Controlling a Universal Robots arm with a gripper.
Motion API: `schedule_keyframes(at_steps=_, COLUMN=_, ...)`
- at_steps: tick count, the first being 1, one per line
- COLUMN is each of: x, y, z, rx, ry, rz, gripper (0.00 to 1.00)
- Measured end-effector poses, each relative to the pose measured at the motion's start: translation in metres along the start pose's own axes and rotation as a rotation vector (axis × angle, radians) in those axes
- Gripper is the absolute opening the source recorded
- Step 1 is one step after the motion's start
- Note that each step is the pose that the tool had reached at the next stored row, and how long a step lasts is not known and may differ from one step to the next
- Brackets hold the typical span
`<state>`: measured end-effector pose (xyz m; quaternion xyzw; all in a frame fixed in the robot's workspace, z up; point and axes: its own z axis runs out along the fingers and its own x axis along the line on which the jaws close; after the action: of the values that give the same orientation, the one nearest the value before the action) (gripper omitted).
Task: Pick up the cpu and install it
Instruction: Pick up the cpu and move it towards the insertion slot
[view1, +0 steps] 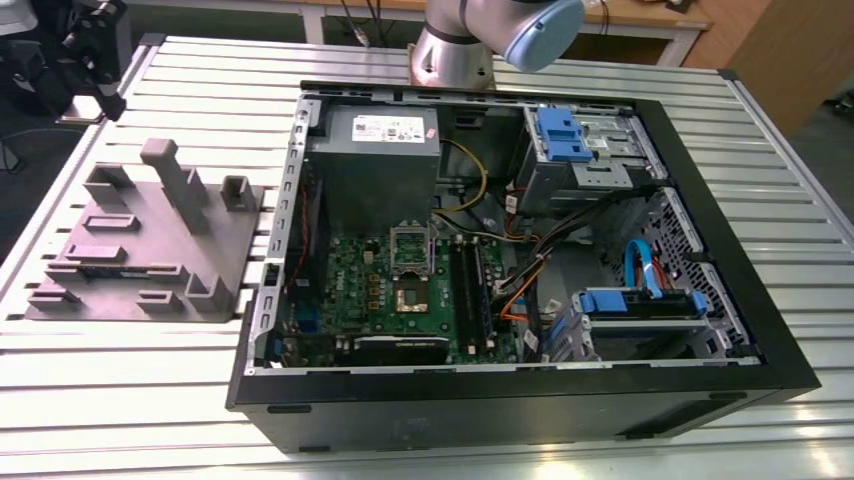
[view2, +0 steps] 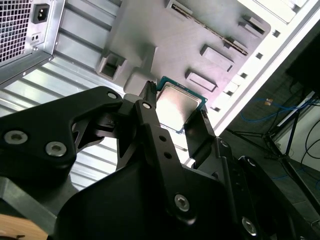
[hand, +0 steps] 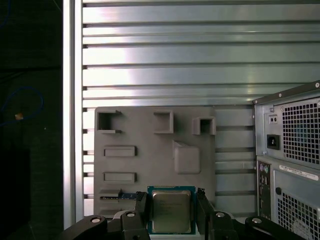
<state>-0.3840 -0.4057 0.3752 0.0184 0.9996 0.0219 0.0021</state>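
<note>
Pinching cpu (hand: 171, 211) by its edges between fingers (hand: 142, 207), lifted above fixture (hand: 150, 131) near counter (hand: 175, 50) edge. Pick done, carry in hand. Calls for level, square seating in socket (view1: 408, 290).

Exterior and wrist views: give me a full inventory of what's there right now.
cpu: one, silvery with green rim, held above the fixture.
fixture: one, grey, on the table, at the exterior view's left of the case.
case: one, black, open, on the table.
motherboard: one, green, inside the case.
socket: one, dark, on the motherboard.
power supply: one, grey, inside the case.
table: one, silver, slatted.
arm: one, silver and pale blue, at the exterior view's top edge.
jaws: two, black, shut on the cpu's sides.
</note>
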Motion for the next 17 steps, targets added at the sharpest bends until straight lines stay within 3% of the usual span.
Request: schedule_keyframes(at_steps=17, x=-0.0066, y=0.0002, z=0.0001, rx=0.0000, ry=-0.0001, rz=0.000, gripper=0.47)
